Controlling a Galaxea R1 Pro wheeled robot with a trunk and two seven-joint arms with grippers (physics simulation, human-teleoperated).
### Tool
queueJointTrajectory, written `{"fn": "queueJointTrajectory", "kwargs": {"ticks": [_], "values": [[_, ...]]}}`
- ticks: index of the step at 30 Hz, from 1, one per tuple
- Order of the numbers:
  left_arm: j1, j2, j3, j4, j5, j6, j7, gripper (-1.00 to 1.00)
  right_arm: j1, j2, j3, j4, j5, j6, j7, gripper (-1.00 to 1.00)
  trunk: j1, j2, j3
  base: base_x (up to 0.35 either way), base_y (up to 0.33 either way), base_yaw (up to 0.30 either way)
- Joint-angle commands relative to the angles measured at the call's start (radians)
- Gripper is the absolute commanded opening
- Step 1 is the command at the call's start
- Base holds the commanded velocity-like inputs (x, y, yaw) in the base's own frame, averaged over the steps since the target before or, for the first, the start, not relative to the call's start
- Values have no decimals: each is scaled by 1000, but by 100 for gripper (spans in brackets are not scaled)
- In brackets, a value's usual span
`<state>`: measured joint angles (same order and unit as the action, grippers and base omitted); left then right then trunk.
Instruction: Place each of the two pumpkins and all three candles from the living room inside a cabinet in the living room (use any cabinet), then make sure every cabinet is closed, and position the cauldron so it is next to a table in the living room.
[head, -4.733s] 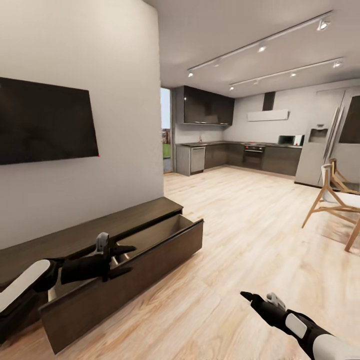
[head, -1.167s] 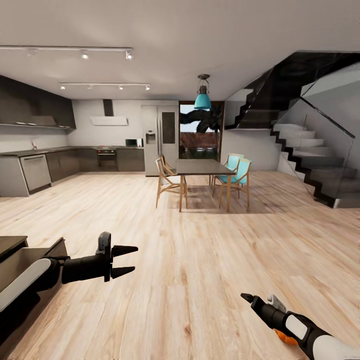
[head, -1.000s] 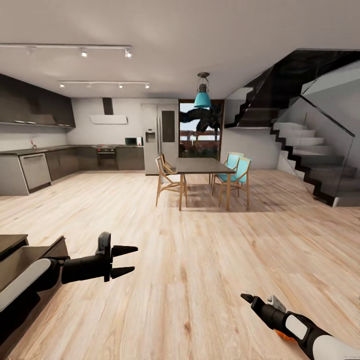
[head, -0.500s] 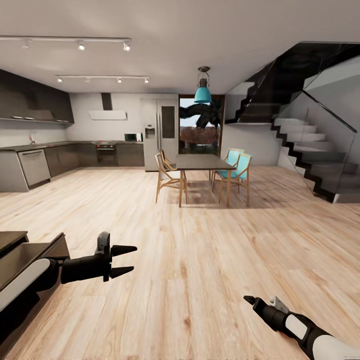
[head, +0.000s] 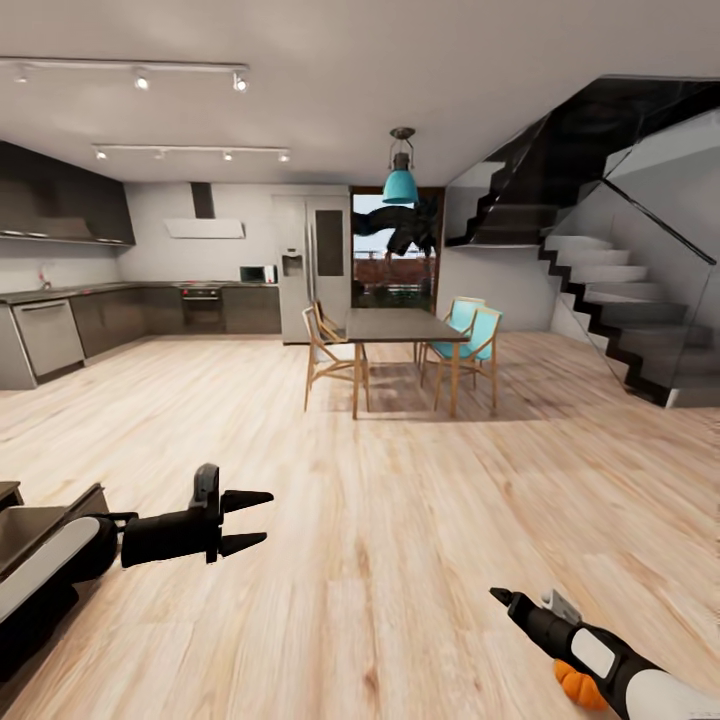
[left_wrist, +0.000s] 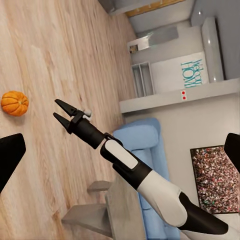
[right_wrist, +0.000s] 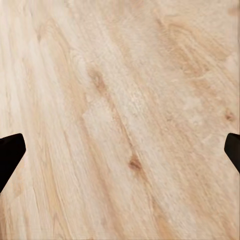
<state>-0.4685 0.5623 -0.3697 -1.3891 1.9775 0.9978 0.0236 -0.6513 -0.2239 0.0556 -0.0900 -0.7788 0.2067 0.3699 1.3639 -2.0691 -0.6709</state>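
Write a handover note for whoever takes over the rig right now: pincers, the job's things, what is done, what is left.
Left pincer: open, empty, held out over the wooden floor.
Right pincer: open, empty, low over the floor.
One pumpkin lies on the floor under the right forearm; the left wrist view shows it apart from the right pincer.
The cabinet sits at the head view's left edge with a drawer standing open.
No candles or cauldron can be made out.
Done: nothing can be confirmed stowed.
Left: pick up this pumpkin, find the other items, stow them, close the cabinet, place the cauldron by a table.
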Motion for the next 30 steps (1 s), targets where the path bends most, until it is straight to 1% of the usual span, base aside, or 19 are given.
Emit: {"fn": "queueJointTrajectory", "kwargs": {"ticks": [1, 20, 23, 30], "values": [[-1, 1, -2, 0, 6, 1, 2, 100, -1, 0, 6, 1, -10, 4, 2, 100, 0, 0, -1, 318, 0, -233], [-1, 1, -3, -1, 4, 1, 2, 100, -1, -2, 0, 9, -13, 2, 1, 100, 0, 0, -11, 299, -6, -263], [-1, 0, -9, -1, 4, 1, 2, 100, -1, -2, 0, 9, -13, 1, 1, 100, 0, 0, -13, 143, -169, -231], [-1, 0, -11, -1, 4, 1, 2, 100, -1, -2, -2, 9, -14, 2, 0, 100, 0, 0, -21, 24, -259, -201]]}}
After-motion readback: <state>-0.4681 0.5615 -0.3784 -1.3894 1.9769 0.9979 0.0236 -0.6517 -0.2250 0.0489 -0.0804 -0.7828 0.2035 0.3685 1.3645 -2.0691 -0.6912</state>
